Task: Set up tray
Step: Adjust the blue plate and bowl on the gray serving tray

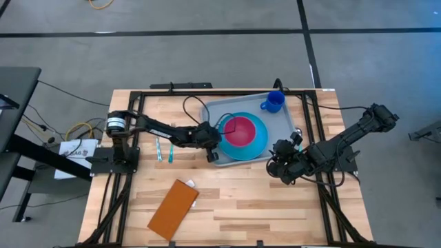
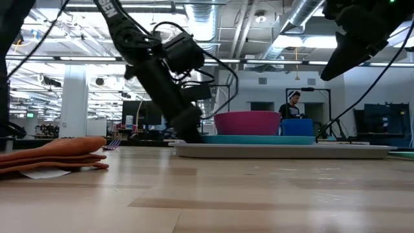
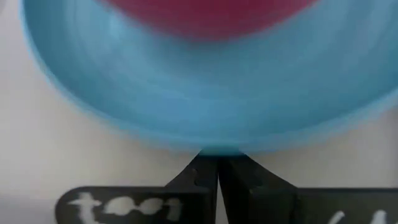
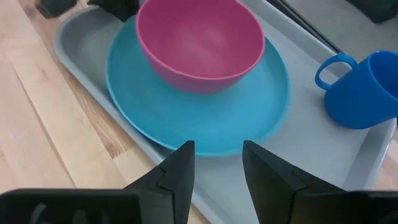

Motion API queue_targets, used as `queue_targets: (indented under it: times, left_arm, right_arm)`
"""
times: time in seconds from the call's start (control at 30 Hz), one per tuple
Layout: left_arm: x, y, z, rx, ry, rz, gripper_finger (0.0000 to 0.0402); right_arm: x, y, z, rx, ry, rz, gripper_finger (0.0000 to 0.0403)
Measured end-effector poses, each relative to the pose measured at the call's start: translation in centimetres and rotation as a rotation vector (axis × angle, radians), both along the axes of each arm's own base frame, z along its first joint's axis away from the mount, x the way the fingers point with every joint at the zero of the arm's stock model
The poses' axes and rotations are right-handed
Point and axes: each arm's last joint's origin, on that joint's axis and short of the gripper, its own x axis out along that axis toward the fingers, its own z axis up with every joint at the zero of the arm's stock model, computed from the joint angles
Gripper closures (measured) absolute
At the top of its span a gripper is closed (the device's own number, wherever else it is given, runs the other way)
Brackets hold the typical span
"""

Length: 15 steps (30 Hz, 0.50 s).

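Note:
The pale grey-blue tray [image 1: 284, 124] [image 4: 317, 146] lies flat on the table's far right part. On it sits a round blue plate [image 1: 259, 147] [image 4: 205, 124] carrying a pink bowl [image 1: 241, 129] [image 4: 199, 40]. A blue mug [image 1: 273, 102] [image 4: 367, 87] stands in the tray's far corner. My left gripper [image 1: 212, 153] [image 3: 216, 158] is shut and low at the tray's left end, at the plate's rim. My right gripper [image 1: 279, 165] [image 4: 217, 163] is open, above the table by the tray's near right side, touching nothing. My left gripper has its shut fingertips [image 3: 205, 165] against the plate's rim [image 3: 214, 146], on the side toward the table's left. The fingers come slanting steeply down from the left, low over the tray floor. The plate stays flat on the tray with the bowl on it.
An orange-brown napkin [image 1: 173, 205] [image 2: 55, 152] lies near the table's near left edge, with something white under its far end. Two teal pieces of cutlery [image 1: 158, 148] [image 1: 170, 151] lie left of the tray. A dark frame runs round the table. A person shows far behind in the room.

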Motion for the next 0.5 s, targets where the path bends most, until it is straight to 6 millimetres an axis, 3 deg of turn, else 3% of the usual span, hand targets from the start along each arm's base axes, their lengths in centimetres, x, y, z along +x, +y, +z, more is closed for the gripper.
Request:
queue_targets:
  times: [0.17, 0.5]
  left_arm:
    - [2.5, 0.4, 0.6, 0.042, -0.028, -0.041, 0.0401]
    - [10.5, 1.1, -0.2, 0.028, -0.034, -0.159, 0.0401]
  right_arm:
    - [0.0, 0.0, 0.0, -0.001, 0.002, 0.000, 0.0276]
    - [0.0, 0.0, 0.0, -0.011, 0.011, 0.016, 0.0276]
